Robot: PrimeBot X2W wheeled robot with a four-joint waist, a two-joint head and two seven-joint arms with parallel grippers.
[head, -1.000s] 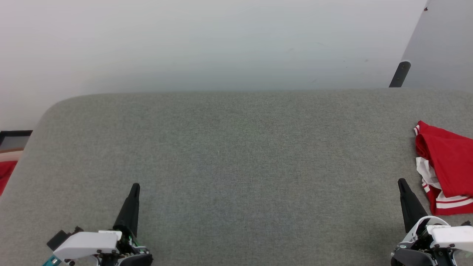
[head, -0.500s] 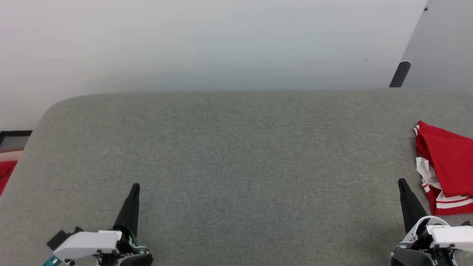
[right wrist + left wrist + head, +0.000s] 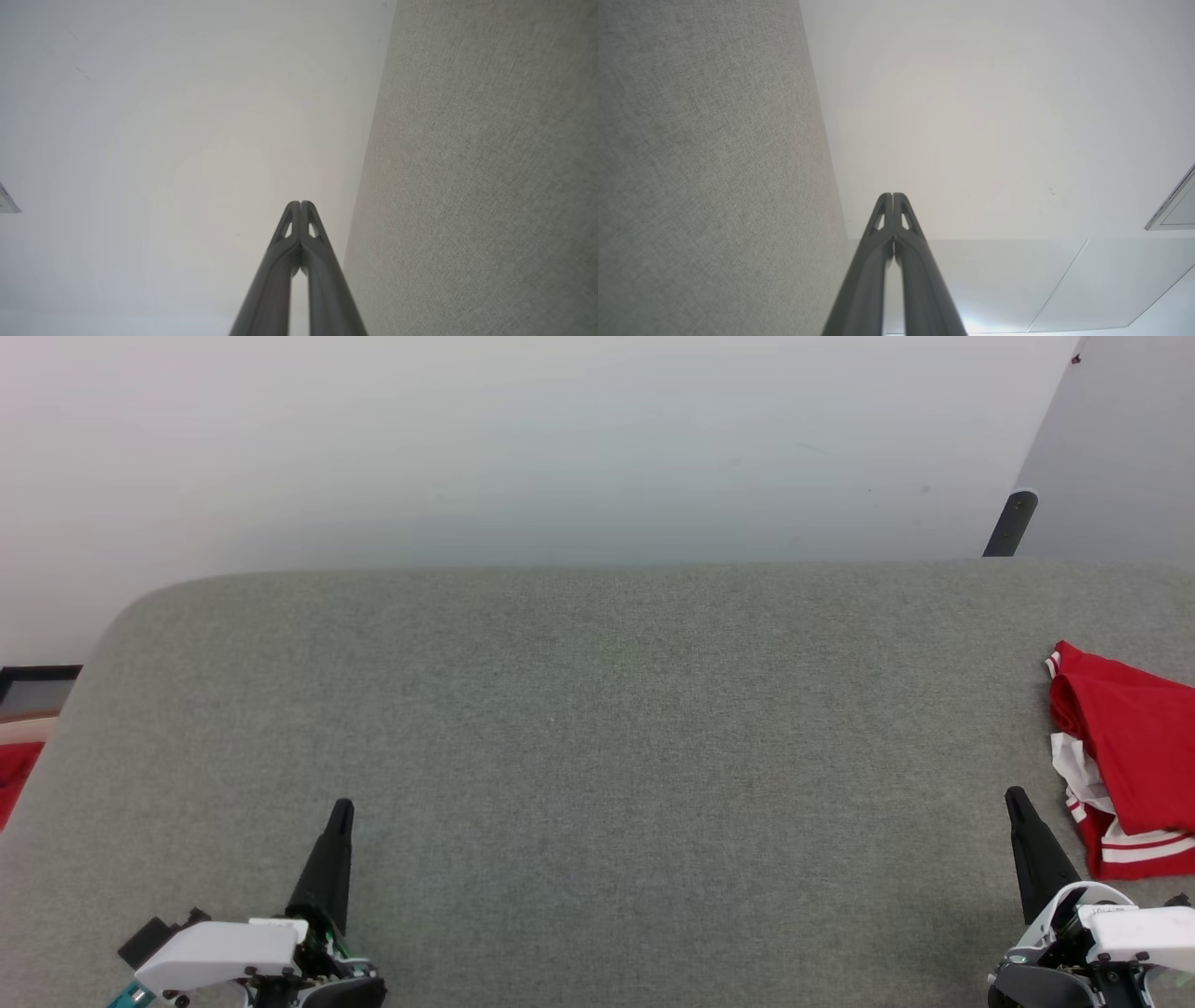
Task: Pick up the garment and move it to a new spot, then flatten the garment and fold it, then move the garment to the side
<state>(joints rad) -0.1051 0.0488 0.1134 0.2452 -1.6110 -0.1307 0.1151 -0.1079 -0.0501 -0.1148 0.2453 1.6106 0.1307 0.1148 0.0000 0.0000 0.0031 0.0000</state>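
The garment (image 3: 1134,761) lies folded at the right edge of the grey fabric surface (image 3: 597,728); it is red with white parts and red-white striped trim, and it is cut off by the frame's right side. My right gripper (image 3: 1015,797) sits at the lower right, just left of the garment, shut and empty; its fingers (image 3: 300,205) press together. At the lower left my left gripper (image 3: 343,805) is shut too, with nothing in it, far from the garment. Its tips (image 3: 892,196) touch in the left wrist view.
The pale wall stands beyond the surface's far edge. A dark leg (image 3: 1010,523) of a pale panel stands at the upper right. A red cloth (image 3: 14,775) and a dark frame (image 3: 37,686) sit off the left edge.
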